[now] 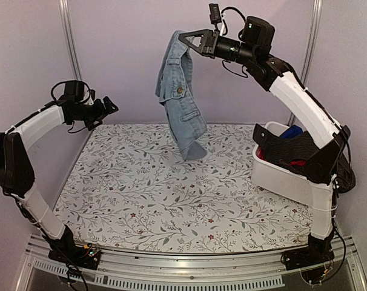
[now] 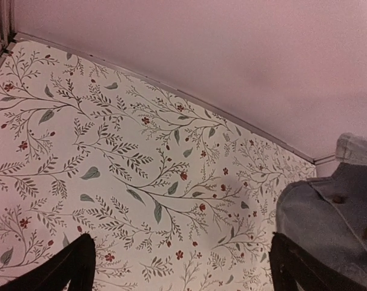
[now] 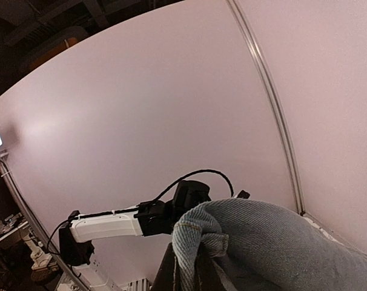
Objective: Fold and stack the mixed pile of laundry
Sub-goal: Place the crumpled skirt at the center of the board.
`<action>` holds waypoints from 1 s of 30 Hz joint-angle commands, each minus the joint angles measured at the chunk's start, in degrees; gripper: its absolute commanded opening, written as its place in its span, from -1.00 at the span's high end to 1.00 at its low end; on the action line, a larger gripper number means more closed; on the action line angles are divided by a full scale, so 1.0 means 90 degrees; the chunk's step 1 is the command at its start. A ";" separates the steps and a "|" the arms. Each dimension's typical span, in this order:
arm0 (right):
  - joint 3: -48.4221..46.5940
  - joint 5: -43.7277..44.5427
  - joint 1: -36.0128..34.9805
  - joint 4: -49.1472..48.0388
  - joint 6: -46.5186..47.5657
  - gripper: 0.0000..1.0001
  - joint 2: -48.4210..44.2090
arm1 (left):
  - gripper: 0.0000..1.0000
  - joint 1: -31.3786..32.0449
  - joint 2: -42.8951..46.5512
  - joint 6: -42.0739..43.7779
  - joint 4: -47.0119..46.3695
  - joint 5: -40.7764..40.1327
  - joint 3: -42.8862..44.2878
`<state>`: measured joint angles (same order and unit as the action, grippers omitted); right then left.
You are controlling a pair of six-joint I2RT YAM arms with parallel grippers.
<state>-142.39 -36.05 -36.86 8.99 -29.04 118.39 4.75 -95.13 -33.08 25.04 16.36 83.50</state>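
- Right pincer (image 1: 185, 41) clamped on light blue denim piece (image 1: 182, 103), which dangles over the tabletop (image 1: 141, 194).
- Left pincer (image 1: 111, 109) spread wide, empty.
- Other garments (image 1: 286, 148) sit in white bin (image 1: 280, 176) at right.

**Tally: two arms, four cloths, one bin**

Two arms are in view: the left arm (image 1: 38, 124) and the right arm (image 1: 298, 97). Each ends in one gripper, so there are two, the left gripper (image 1: 112, 108) and the right gripper (image 1: 185, 40).

One light blue denim piece (image 1: 182, 103) hangs at the far middle. The left wrist view shows two buttons (image 2: 337, 198) on it.

One white bin (image 1: 280, 176) stands on the right. Three cloths show inside it: one dark cloth (image 1: 286, 148), one royal blue cloth (image 1: 290, 131) and one red cloth (image 1: 297, 162). Any more beneath them are hidden.

One floral table cover (image 1: 141, 194) lies under everything.
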 commanded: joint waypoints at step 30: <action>0.3170 0.2467 0.0475 0.2792 0.2004 1.00 0.0856 | -0.96 0.1864 -0.0107 0.1936 0.0834 -0.0677 -0.0792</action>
<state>-108.99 -17.12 -32.36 31.88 -13.41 125.89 14.79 -94.65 -22.63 28.56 12.56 77.21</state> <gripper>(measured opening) 0.037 0.994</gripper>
